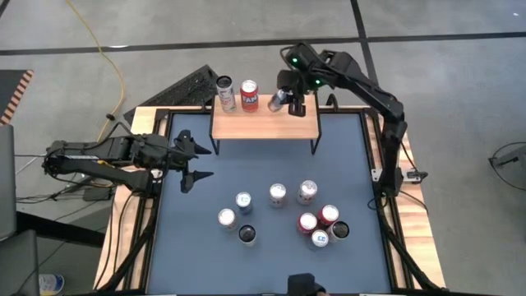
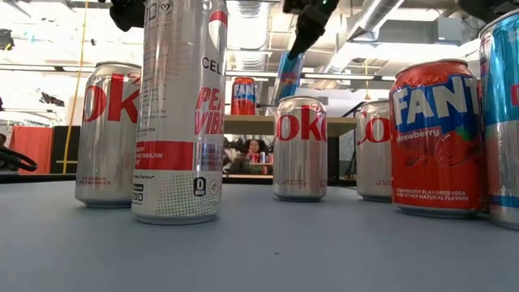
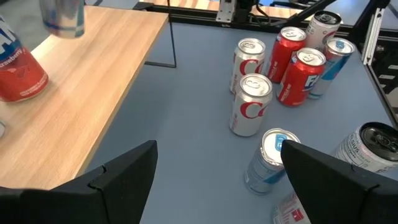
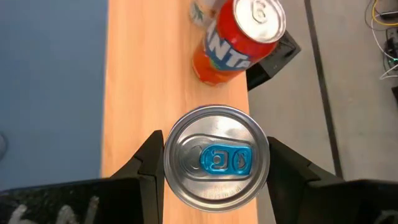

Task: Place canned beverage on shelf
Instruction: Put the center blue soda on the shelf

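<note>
Silver-topped can (image 4: pixel 216 155) clamped between right hand (image 4: pixel 214 168) fingers; above the shelf (image 4: pixel 149 68).

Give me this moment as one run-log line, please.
right gripper: shut on blue-tab can, over shelf | left gripper: open, waiting

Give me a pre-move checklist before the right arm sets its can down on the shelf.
1. Grip: right gripper shut on the silver can with a blue tab, one finger each side: ok.
2. Can over the light-wood shelf top: ok.
3. Can upright: not ok, it leans in the low view.
4. Can bottom touching the shelf: cannot tell.
5. Clear of the red Fanta can: ok, a gap shows.
6. Left gripper open, away from the shelf: ok.
</note>
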Controlling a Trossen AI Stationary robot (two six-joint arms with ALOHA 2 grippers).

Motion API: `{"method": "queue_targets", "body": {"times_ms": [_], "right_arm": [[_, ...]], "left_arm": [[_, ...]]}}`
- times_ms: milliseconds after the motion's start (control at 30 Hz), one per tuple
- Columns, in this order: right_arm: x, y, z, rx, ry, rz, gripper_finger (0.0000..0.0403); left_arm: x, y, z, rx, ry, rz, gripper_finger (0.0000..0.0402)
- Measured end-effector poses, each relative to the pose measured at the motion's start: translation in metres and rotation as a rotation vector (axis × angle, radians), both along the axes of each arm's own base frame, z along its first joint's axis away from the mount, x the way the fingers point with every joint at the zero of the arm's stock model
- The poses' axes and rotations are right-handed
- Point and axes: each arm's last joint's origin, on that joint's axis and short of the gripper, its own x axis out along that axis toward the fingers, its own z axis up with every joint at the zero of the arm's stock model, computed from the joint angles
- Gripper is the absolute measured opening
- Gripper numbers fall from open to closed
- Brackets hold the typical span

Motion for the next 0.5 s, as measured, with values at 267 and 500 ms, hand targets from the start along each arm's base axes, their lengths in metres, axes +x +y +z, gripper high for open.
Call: {"method": "queue_targets", "body": {"times_ms": [267, 500], "right_arm": [[-0.001, -0.007, 0.002, -0.03, -0.016, 0.031, 0.0175], [0.002, -0.02, -0.009, -0.006, 0.004, 0.025, 0.0175]], "left_arm": [[0.0, 0.001, 0.0, 0.015, -0.004, 0.026, 0.0332], [0.0, 0.001, 0.0, 0.01, -0.006, 0.029, 0.0332]]}}
